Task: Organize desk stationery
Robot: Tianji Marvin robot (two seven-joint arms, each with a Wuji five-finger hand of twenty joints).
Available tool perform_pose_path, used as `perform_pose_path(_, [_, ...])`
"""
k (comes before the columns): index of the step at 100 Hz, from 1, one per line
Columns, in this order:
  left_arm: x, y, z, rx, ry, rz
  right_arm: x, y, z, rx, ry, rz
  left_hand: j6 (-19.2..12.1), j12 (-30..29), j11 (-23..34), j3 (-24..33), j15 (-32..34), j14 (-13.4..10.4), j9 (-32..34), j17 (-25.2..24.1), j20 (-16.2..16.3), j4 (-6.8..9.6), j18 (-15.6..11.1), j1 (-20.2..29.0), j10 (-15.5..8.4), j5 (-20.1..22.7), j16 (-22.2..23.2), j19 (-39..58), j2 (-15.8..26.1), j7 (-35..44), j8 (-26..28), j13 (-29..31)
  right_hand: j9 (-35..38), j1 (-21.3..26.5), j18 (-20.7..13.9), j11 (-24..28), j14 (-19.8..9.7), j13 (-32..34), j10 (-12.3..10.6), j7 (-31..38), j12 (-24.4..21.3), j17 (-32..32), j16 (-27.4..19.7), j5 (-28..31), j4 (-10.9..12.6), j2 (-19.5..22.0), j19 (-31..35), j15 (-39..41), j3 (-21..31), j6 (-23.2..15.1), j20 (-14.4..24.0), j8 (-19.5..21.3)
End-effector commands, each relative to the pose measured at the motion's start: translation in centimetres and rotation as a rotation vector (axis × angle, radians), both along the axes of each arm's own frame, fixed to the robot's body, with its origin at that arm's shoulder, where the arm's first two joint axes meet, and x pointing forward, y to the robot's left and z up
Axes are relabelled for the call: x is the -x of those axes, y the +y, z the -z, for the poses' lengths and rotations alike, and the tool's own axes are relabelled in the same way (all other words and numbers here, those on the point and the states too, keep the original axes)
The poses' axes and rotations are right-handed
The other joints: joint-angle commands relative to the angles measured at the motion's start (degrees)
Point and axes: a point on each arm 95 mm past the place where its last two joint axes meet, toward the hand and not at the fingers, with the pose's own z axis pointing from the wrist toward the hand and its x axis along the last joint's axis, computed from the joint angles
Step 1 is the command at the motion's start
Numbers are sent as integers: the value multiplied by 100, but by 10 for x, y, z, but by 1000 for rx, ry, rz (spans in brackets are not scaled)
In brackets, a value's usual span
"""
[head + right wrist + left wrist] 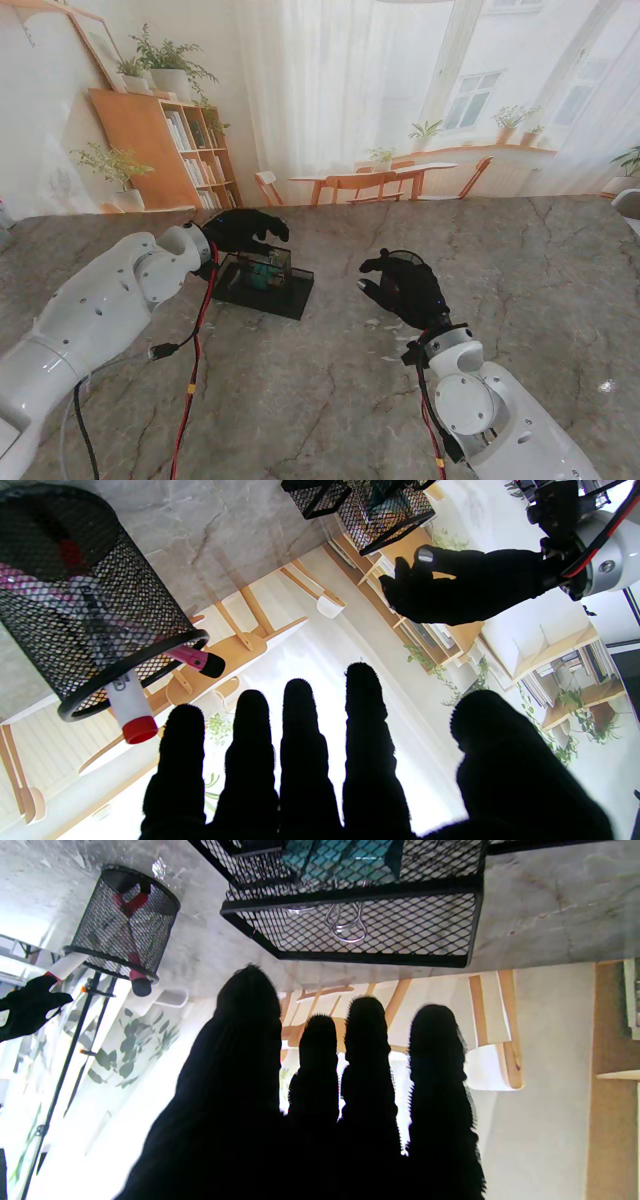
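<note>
Oddly, pen cup (95, 605) hidden beneath right hand (405, 288), left hand (243, 230) over mesh tray (262, 285), fingers of both spread, empty.

One mesh tray (262, 288), one mesh pen cup (75, 610), two markers (131, 706).

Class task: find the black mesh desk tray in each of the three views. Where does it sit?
Stand view: mesh tray on the table, left of centre, just nearer to me than the left hand.
Left wrist: just beyond the fingertips, binder clips inside.
Right wrist: far across the table, beside the left hand.
Shared landmark: the left hand.
</note>
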Motion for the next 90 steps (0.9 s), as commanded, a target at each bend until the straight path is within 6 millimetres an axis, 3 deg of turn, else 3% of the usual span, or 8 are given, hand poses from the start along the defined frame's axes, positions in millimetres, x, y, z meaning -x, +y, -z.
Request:
perform_pose_path(1, [3,1,1,-22,3,2,1,1,2,1,11,-7,67,-596,-561,-280,-733,206,-480,-845,-205,-138,575,-227,-16,-334,-613,-548,374,-887,-519,-569,59,34,-80,99,-55,-97,0,38,70,-58,85,82,52,217,74,30,-105,6,85,147])
perform_pose_path(10, [6,3,0,-54,4,8,1,1,2,1,10,-6,84,-1209,-1283,-342,-1790,461,-1254,-2126,-958,-191,1191,-851,-3,-802,-1717,-1695,496,-2056,-1078,-1610,53,35,-81,96,-65,-103,-3,35,70,-59,84,75,52,218,74,27,-104,7,85,147])
perform_pose_path(15, [8,4,-2,-65,6,10,1,1,2,1,9,-7,109,-1382,-1485,-369,-2073,614,-1668,-2545,-1335,-206,1369,-1155,17,-1106,-2058,-2189,581,-2400,-1203,-2101,52,39,-82,96,-64,-100,0,34,70,-59,85,74,53,220,73,29,-102,8,85,146])
perform_pose_path(24, [12,5,-5,-75,7,14,1,1,2,0,10,-9,224,-1552,-1654,-391,-2313,756,-2240,-3014,-1794,-216,1372,-1534,119,-1602,-2412,-2896,678,-2765,-1360,-2805,55,34,-83,97,-69,-102,-4,35,70,-59,84,75,52,219,73,26,-104,11,85,146])
perform_pose_path(35, [15,7,-9,-94,1,28,1,1,2,0,9,-11,350,-1718,-1762,-389,-2460,771,-2905,-3054,-2281,-216,1091,-1996,307,-2069,-2723,-4152,825,-3076,-1724,-3465,51,34,-87,95,-61,-104,-1,36,70,-57,83,77,52,216,73,24,-104,10,85,147])
perform_pose_path(47, [16,8,-10,-117,9,47,1,1,2,-1,8,-12,386,-2095,-1864,-404,-2710,705,-3011,-3059,-1937,-203,875,-2380,415,-2074,-2872,-4947,906,-3201,-3023,-3611,53,34,-85,97,-69,-101,-9,36,70,-58,84,75,52,215,70,26,-103,6,84,147])
perform_pose_path(63, [9,7,-4,-156,38,72,1,1,3,-1,5,-11,339,-1788,-1717,-391,-2526,638,-2990,-3025,-1740,-198,807,-2495,401,-2062,-2750,-4889,888,-3155,-3209,-3536,52,36,-84,96,-67,-101,-5,34,70,-57,84,71,52,217,72,26,-103,8,85,146])
perform_pose_path(90, [-15,4,11,-215,71,105,2,0,2,1,-2,-7,523,-1211,-1546,-384,-2245,557,-2839,-2875,-1700,-194,599,-2424,372,-2073,-2537,-4302,865,-3049,-2612,-3342,51,31,-84,96,-63,-101,-13,36,69,-59,84,79,52,220,68,26,-105,14,84,147])
